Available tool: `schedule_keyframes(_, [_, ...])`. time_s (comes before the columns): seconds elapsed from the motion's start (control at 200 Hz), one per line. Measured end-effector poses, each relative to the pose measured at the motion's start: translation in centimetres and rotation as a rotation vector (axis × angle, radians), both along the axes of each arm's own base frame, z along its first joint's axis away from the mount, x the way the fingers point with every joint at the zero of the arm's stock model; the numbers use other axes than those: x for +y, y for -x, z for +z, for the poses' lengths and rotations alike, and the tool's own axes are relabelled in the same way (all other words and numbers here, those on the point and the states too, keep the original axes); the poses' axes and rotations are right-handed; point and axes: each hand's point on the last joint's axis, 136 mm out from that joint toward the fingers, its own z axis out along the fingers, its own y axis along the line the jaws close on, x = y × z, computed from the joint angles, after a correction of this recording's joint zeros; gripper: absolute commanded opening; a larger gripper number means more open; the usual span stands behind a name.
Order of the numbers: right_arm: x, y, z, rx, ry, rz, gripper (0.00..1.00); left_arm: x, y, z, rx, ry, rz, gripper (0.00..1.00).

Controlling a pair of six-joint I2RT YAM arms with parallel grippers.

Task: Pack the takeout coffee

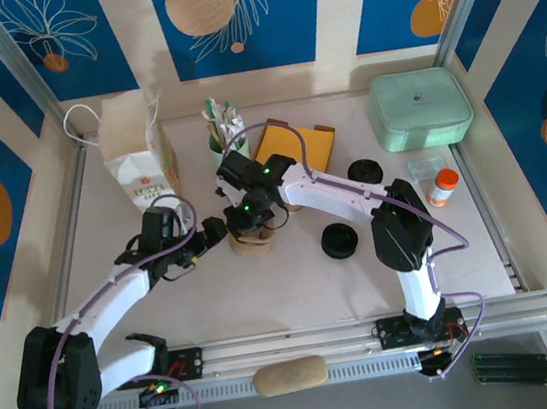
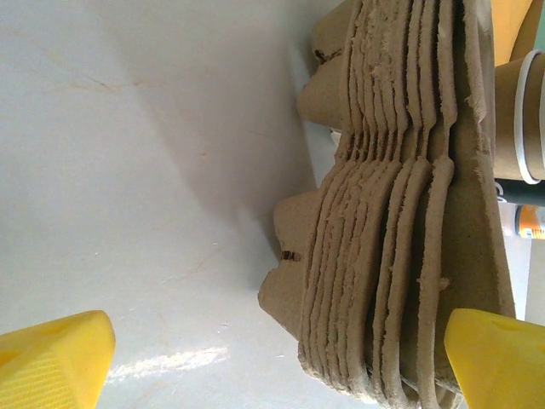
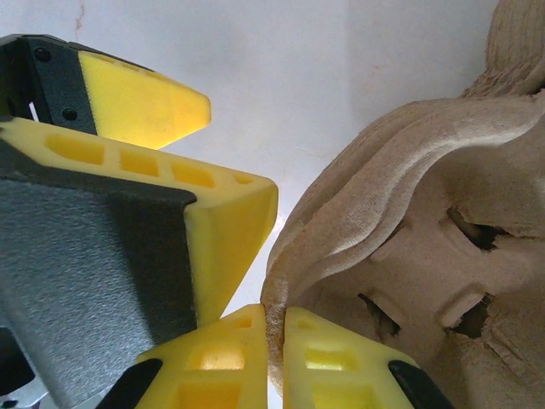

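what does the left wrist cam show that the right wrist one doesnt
Left wrist: the carrier stack side-on with its layered edges, ahead of the open left fingers, and the cup behind it. Right wrist: the right fingers pinching the top carrier by its rim, pockets facing the camera. Both: pulp carriers on the white table.

Carrier stack [image 1: 254, 244] mid-table, lid [image 1: 340, 241] to its right, paper bag [image 1: 139, 162] behind (left corner)

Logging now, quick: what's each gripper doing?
Left gripper: open, holding nothing.
Right gripper: closed on the carrier stack's rim.
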Motion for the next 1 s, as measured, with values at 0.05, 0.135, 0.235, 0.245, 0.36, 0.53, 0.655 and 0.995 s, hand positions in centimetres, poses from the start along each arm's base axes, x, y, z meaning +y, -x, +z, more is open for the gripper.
schedule_keyframes(0.05, [0.0, 0.0, 0.0, 0.001, -0.001, 0.001, 0.10, 0.0, 0.1, -0.1, 0.002, 0.001, -0.001, 0.99])
schedule_keyframes(0.135, [0.0, 0.0, 0.0, 0.002, -0.003, 0.001, 0.10, 0.0, 0.1, 0.1, -0.001, 0.001, -0.001, 0.99])
schedule_keyframes(0.235, [0.3, 0.1, 0.1, 0.004, -0.015, 0.004, 0.10, 0.3, 0.3, 0.5, -0.010, -0.004, 0.007, 0.99])
schedule_keyframes(0.245, [0.3, 0.1, 0.2, 0.003, -0.017, 0.004, 0.10, 0.3, 0.3, 0.6, -0.012, -0.004, 0.008, 0.99])
schedule_keyframes(0.36, [0.4, 0.0, 0.3, -0.004, -0.028, 0.004, 0.12, 0.4, 0.6, 1.4, -0.024, 0.007, 0.021, 0.99])
schedule_keyframes(0.53, [0.4, -0.2, 0.6, -0.014, -0.045, -0.006, 0.13, 0.3, 0.7, 1.7, 0.004, 0.047, 0.055, 0.99])
schedule_keyframes(0.655, [0.6, -0.6, 0.7, -0.022, -0.056, -0.014, 0.15, 0.1, 0.5, 1.9, 0.027, 0.091, 0.089, 0.99])
schedule_keyframes(0.995, [0.9, -1.1, 1.0, -0.035, -0.076, -0.023, 0.21, 0.2, 0.5, 2.2, 0.053, 0.138, 0.148, 1.00])
